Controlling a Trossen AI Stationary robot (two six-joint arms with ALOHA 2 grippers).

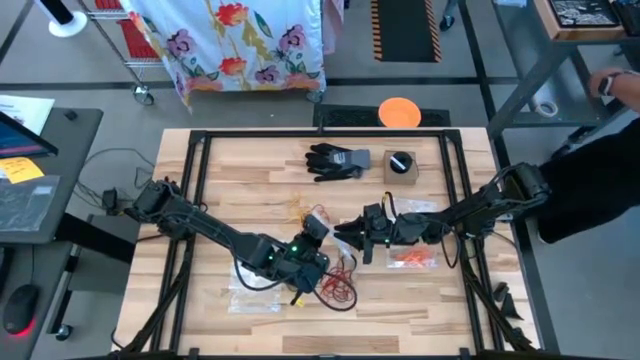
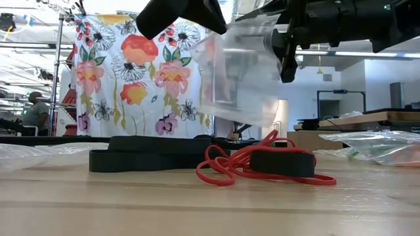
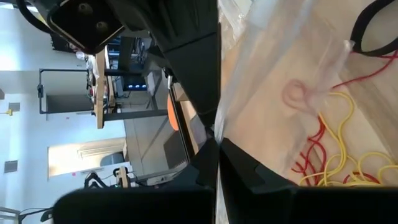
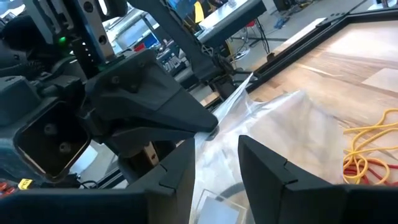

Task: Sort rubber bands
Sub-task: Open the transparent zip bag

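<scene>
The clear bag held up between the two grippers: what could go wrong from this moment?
The left gripper is shut on only a thin edge of the clear bag, so the film may slip out. The right gripper is open around the bag's other edge; closing could miss or crumple it. The red rubber bands and yellow rubber bands lie tangled, so several colours may be lifted together.

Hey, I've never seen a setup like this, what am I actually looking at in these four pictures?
Two dark robot arms work at a wooden table. One picture looks straight down, one sits at table height, and two come from cameras on the wrists. The left gripper is shut on a clear plastic bag, lifted off the table. The right gripper is open beside that bag. Loose rubber bands, red, yellow and black, lie on the wood. Farther back sit a black glove and a small box.
</scene>
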